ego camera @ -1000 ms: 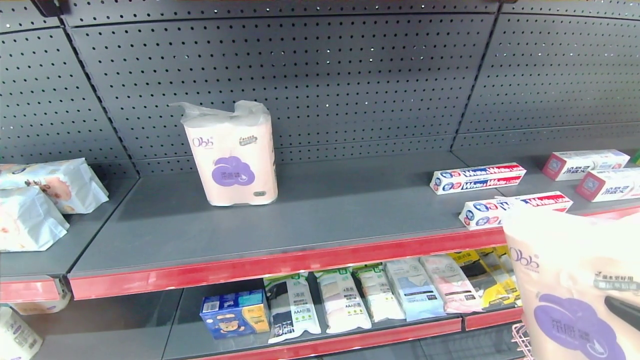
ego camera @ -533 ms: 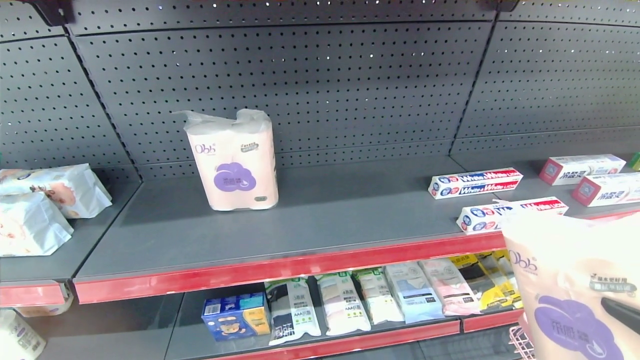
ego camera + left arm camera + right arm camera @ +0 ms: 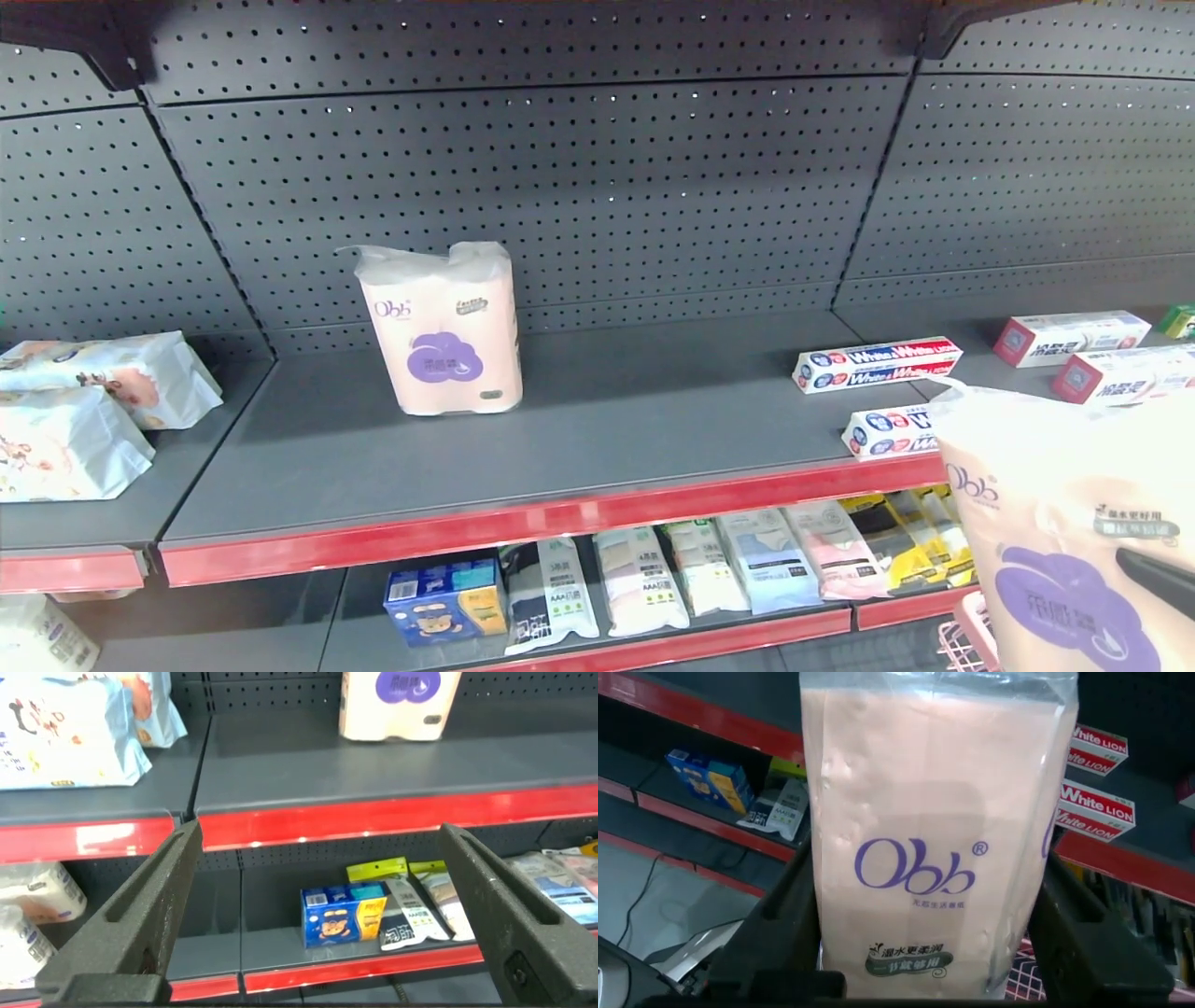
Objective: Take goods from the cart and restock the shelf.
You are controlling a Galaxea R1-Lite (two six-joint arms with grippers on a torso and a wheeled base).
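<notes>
The right gripper [image 3: 929, 859] is clamped on a pack of paper rolls [image 3: 1074, 532], with a black finger pressed against each side of its soft, glossy plastic wrap. The pack hangs upright at 4 o'clock in the head view, in front of the shelf's red edge, cut off by the frame on its right and lower sides. Its wrap is pale peach with a purple logo near the top, a purple cloud-shaped panel below and a small dark label strip whose fine print is too small to make out. A matching pack [image 3: 443, 331] stands upright at 9 o'clock on the grey metal shelf [image 3: 560, 439], well apart from the held one, its wrap crumpled at the top, before the perforated back panel [image 3: 607, 187]. At 3 o'clock lie two long toothpaste boxes [image 3: 878, 364] with red, white and blue lettering, the nearer one half hidden behind the held pack. The left gripper [image 3: 320, 833] is spread wide with nothing between its rough black fingers, facing a blue box [image 3: 344, 917] on the lower shelf. A corner of a pink wire cart [image 3: 962, 639] shows at 5 o'clock.
</notes>
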